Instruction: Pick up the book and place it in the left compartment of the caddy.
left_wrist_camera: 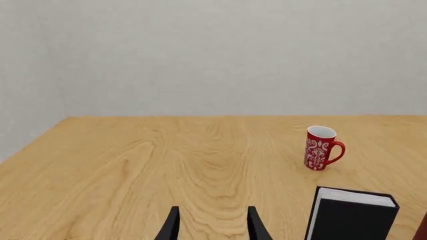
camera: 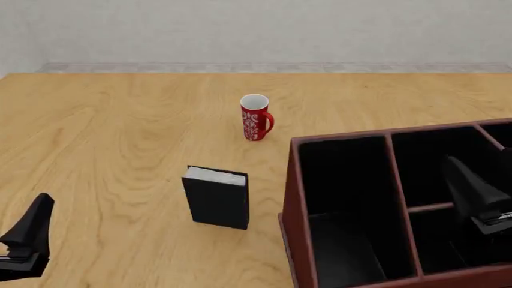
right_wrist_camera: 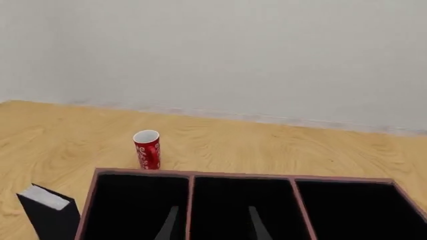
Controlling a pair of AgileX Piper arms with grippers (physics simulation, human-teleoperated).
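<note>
The book (camera: 217, 199) is standing upright on the surface (camera: 120, 138), page edges facing up, just left of the caddy (camera: 293, 198) but not touching it; standing like that, its two broad covers are offering themselves to a sideways pinch, which is likely why it is posed so. The mug (camera: 255, 117) is sitting farther back, well apart from the book, handle turned to the right, and looking like no part of the job.

The left gripper (left_wrist_camera: 212, 225) is hanging low at the near left edge, well away from the book; its jaws are spread apart with nothing but bare wood between them, and in its own camera the book is showing off to one side rather than between the tips. The right gripper (right_wrist_camera: 212, 222) is hovering over the caddy's middle sections, jaws likewise parted and empty.

The left compartment (camera: 340, 198) is lying open, long, narrow and black-lined, right beside the book; that nearness is making the carry a short one. Nothing is being held, so the pick is not yet begun. I am judging the left arm the better placed; it needs swinging toward the book and squaring to its covers. The slot being slim, the book wants lowering upright, or it may be catching on the thin divider (camera: 397, 180).
</note>
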